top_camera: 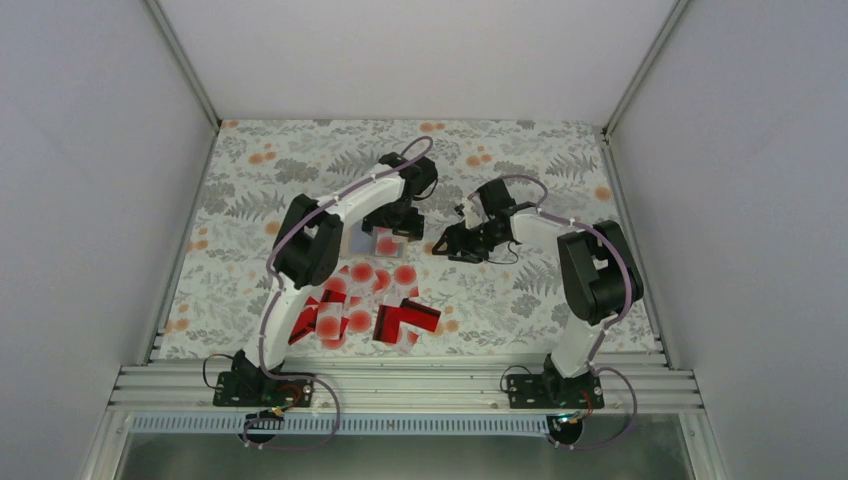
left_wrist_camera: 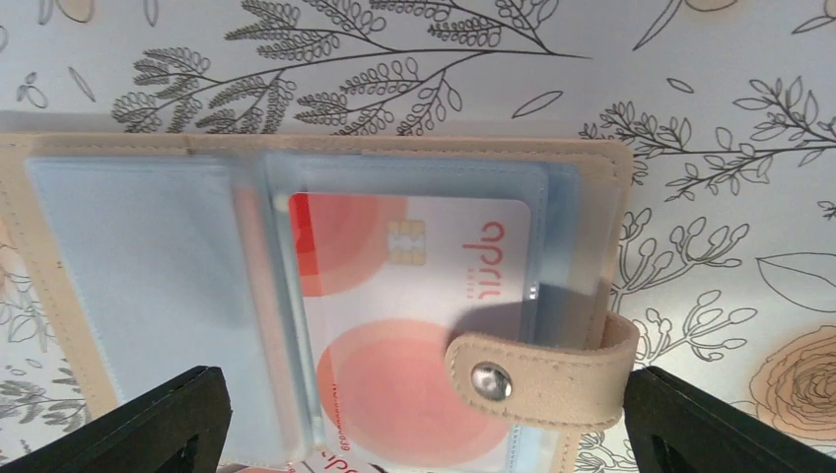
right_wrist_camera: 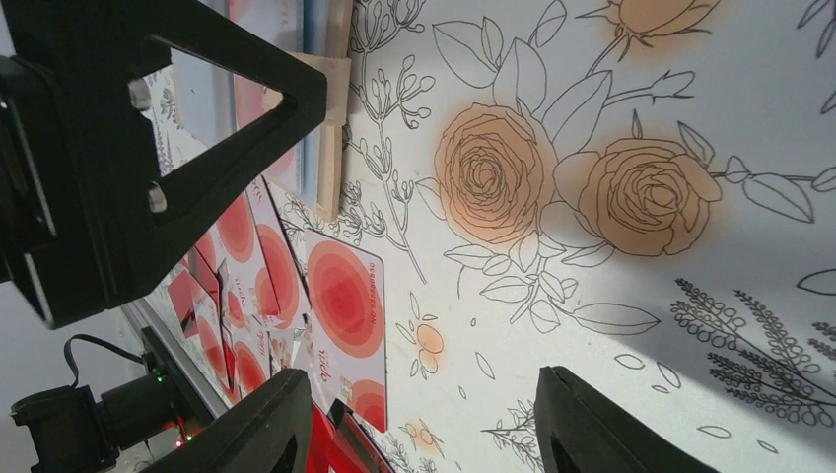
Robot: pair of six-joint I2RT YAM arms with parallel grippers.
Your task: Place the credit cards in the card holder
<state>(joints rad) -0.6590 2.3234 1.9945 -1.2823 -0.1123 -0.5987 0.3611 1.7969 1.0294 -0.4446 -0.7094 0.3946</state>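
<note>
A: What carries it all?

B: The flowered counter (top_camera: 520,160); the left arm (top_camera: 305,250) bends out over its middle, and the right arm (top_camera: 545,228) comes in from the right to meet it.

A: And the cards?

B: The loose cards (top_camera: 365,305) lie heaped on the near side by the left arm's base, red ones and dotted ones overlapping; I take it they sit there so either arm can reach them. The holder (left_wrist_camera: 148,256) lies open just far of that heap, blue-grey inner face up; it has to lie that way for a card to slide in.

A: The claws?

B: The left claw (left_wrist_camera: 422,404) hangs straight over the holder, spread wide, a finger at each side, gripping nothing; whether it touches the leather I cannot tell; I judge it stands so to steady the holder. The right claw (right_wrist_camera: 419,414) is part open and empty too, over bare counter just right of the holder; well placed, I think, to fetch another card.

A: Anything inside?

B: One dotted card (left_wrist_camera: 414,296) sits in a clear sleeve (left_wrist_camera: 557,222); the strap (left_wrist_camera: 552,379), with its snap (left_wrist_camera: 490,379), lies folded across that card's corner and may get in the way; most of the task is not yet done.
</note>
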